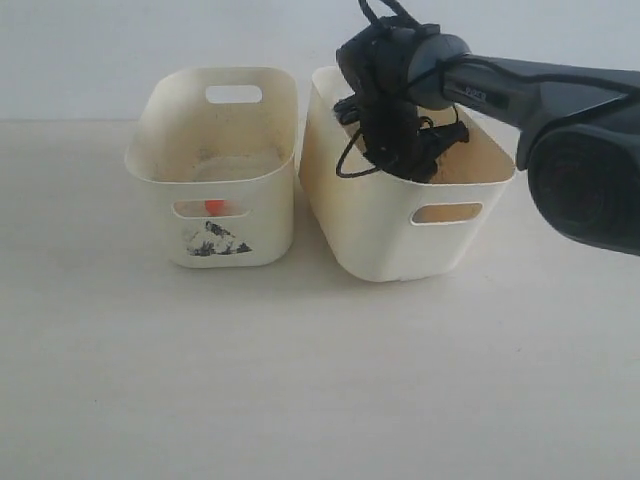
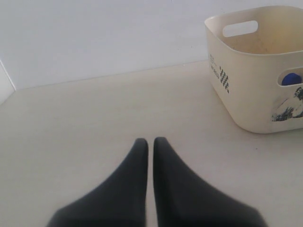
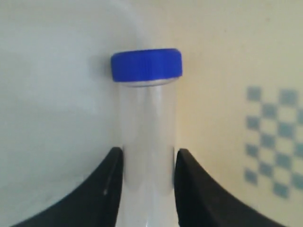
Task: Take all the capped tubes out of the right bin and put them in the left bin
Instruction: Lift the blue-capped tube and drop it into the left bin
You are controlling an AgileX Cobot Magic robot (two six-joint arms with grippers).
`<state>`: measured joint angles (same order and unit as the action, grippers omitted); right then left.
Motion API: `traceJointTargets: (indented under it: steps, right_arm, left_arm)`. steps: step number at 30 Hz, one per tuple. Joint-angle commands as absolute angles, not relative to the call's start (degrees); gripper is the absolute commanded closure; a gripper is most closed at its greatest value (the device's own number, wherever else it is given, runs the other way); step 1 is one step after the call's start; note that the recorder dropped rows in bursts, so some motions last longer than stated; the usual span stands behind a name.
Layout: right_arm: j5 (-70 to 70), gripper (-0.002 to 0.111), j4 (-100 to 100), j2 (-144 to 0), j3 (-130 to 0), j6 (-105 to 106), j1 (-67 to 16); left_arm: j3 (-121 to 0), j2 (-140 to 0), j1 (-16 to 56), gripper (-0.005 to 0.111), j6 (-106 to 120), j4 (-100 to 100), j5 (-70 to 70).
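Note:
The right bin (image 1: pixel 380 235), a plain-fronted cream tub, has my right arm reaching down into it. Its inner wall (image 3: pixel 222 56) fills the right wrist view. There my right gripper (image 3: pixel 148 158) is shut on a clear tube with a dark blue cap (image 3: pixel 147 65). The left bin (image 1: pixel 215 160) carries a black patchy mark on its front. An orange-red cap (image 1: pixel 213 207) shows through its front slot. In the left wrist view the left bin (image 2: pixel 251 80) stands far off, a blue cap (image 2: pixel 290 78) visible through its slot. My left gripper (image 2: pixel 150 141) is shut and holds nothing, above the table.
A greenish checkered mark (image 3: pixel 272 142) is on the right bin's inner wall beside the held tube. The two bins stand close side by side on a pale table (image 1: pixel 300 380). A white wall (image 2: pixel 94 33) stands behind the table.

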<state>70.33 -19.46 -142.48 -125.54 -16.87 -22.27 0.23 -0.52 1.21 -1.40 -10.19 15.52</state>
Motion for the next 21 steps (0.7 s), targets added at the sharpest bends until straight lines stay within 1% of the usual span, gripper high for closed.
traceJointTargets:
  steps: [1,6,11,13,16,19,21]
  right_arm:
    - [69.96,0.108,-18.56,-134.61,-125.44,-15.74,-22.38]
    - [69.96,0.108,-18.09,-130.64,-125.44,-13.93,-22.38]
    - [69.96,0.108,-11.41,-125.30,-125.44,-10.65,-22.50]
    - [69.96,0.108,-5.99,-123.02,-125.44,-8.29,-22.58]
    - [69.96,0.108,6.92,-120.46,-125.44,0.87,-22.58]
    - [69.96,0.108,23.07,-119.98,-125.44,12.38,-22.72]
    - [68.16,0.108,28.43,-120.50,-125.34,14.95,-23.12]
  left_arm:
    - [0.00,-0.41,1.14,0.102,-2.06,-10.13,14.98]
    - [0.00,-0.41,1.14,0.102,-2.06,-10.13,14.98]
    - [0.00,-0.41,1.14,0.102,-2.06,-10.13,14.98]
    - [0.00,-0.41,1.14,0.102,-2.06,-10.13,14.98]
    - [0.00,-0.41,1.14,0.102,-2.06,-10.13,14.98]
    - [0.00,-0.41,1.14,0.102,-2.06,-10.13,14.98]
    - [0.00,-0.41,1.14,0.102,-2.06,-10.13,14.98]
